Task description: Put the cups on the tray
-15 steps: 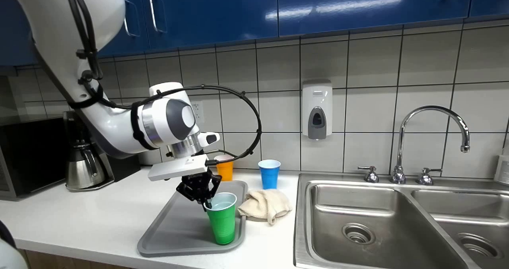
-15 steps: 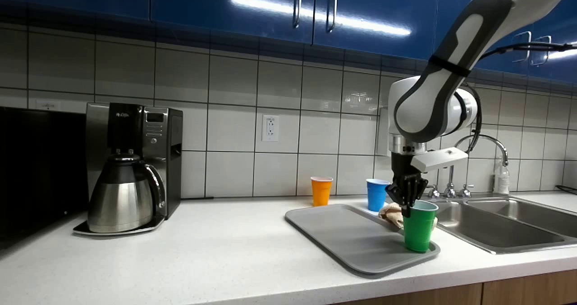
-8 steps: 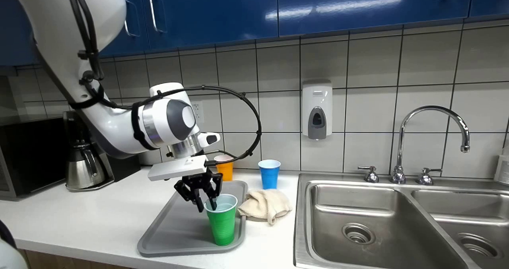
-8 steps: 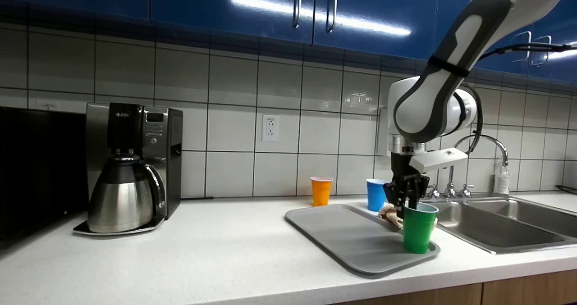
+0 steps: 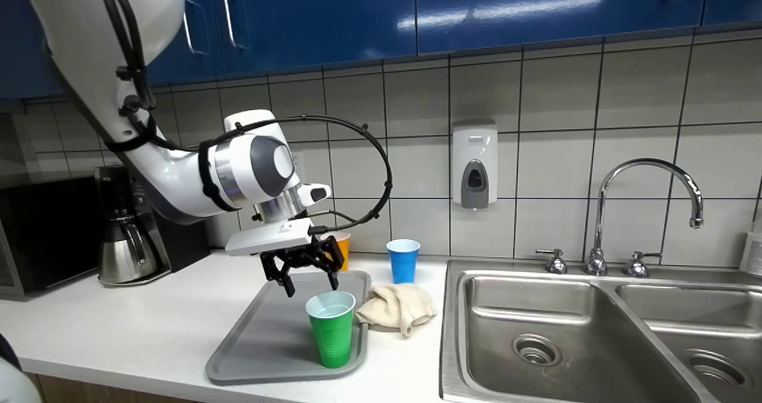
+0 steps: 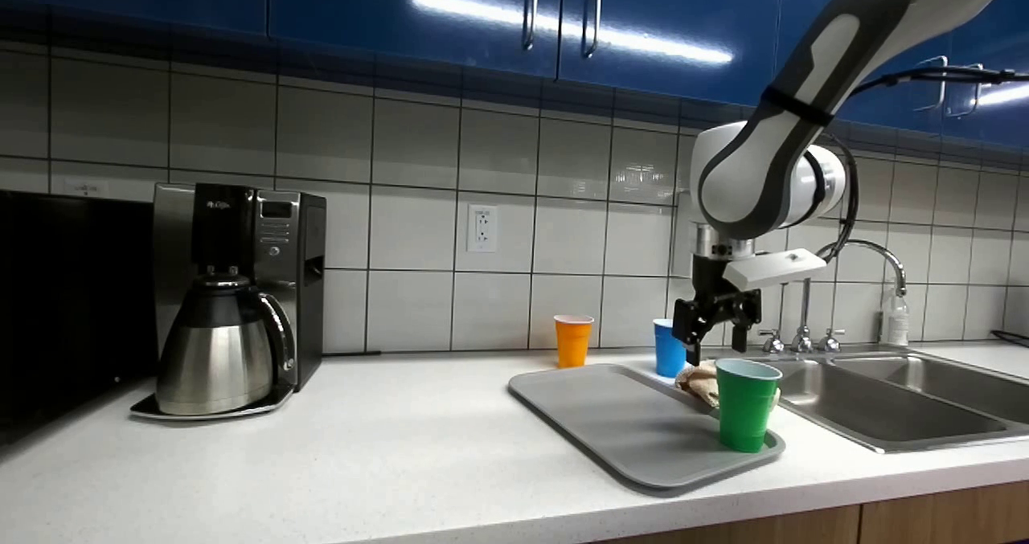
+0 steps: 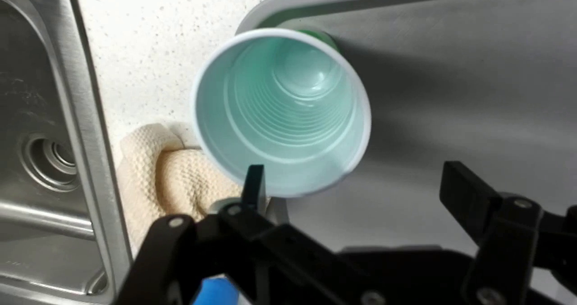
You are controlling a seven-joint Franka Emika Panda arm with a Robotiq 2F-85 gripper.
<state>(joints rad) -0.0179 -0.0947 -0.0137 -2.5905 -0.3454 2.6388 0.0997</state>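
The green cup (image 5: 333, 335) stands upright on the grey tray (image 5: 256, 346), towards the tray's 4 o'clock corner in an exterior view. At the cup's 11 o'clock in that view hangs the gripper (image 5: 312, 286), its jaws spread wide and holding nothing. In an exterior view a thin gap shows between a fingertip (image 6: 739, 339) and the cup's rim. In the wrist view the two fingers (image 7: 469, 201) stand well apart: one overlaps the rim between 6 and 7 o'clock, the other lies at 4 o'clock, off the cup and over the tray.

At 2 o'clock in an exterior view, a cream cloth (image 5: 397, 309) lies bunched on the worktop (image 5: 396, 367) by the tray's edge. The blue cup (image 5: 403, 266) stands upright just past it, off the tray, between 1 and 2 o'clock. The orange cup (image 6: 572, 345), also upright, stands just beyond the tray's edge, at 10 o'clock from the green one in an exterior view.

Farther out, the steel sink (image 5: 451, 331) lies at 3 o'clock in an exterior view. A coffee pot (image 6: 215, 367) sits well apart, at 9 o'clock in an exterior view.
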